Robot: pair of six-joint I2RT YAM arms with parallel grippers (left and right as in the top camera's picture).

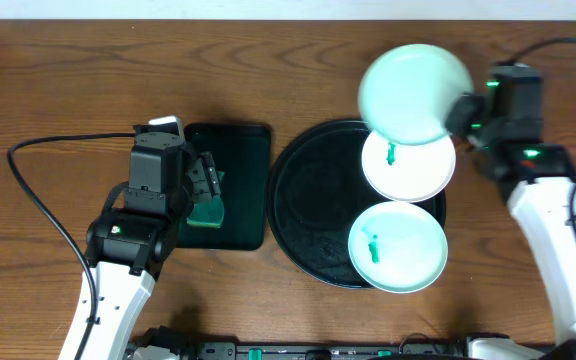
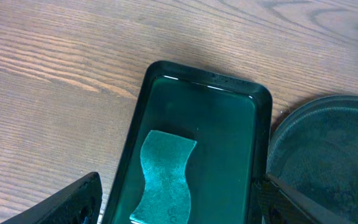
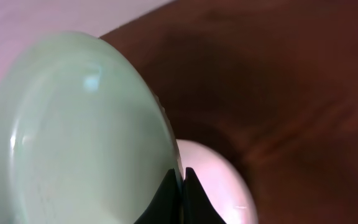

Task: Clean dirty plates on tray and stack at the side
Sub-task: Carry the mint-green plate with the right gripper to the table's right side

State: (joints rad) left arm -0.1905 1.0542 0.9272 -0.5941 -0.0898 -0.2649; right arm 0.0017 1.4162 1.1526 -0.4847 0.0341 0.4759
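Note:
The round black tray [image 1: 303, 205] holds two dirty plates. One is white [image 1: 413, 168], the other mint [image 1: 400, 250], and each has a green smear at its centre. A third, mint plate [image 1: 413, 92] hangs tilted above the tray's far edge, and my right gripper [image 1: 460, 110] is shut on its rim. The right wrist view shows this grip [image 3: 180, 177] on the mint plate [image 3: 73, 137], with the white plate [image 3: 219, 183] below. My left gripper [image 1: 208, 185] stands open over a green sponge [image 1: 207, 211]. The sponge [image 2: 163, 177] lies below the spread jaws of the left gripper [image 2: 180, 190], untouched.
The sponge lies in a smaller black rectangular tray [image 1: 240, 190], just left of the round one. Both show in the left wrist view, the rectangular tray [image 2: 229, 137] almost touching the round tray [image 2: 328, 155]. Bare wooden table [image 1: 68, 80] surrounds them.

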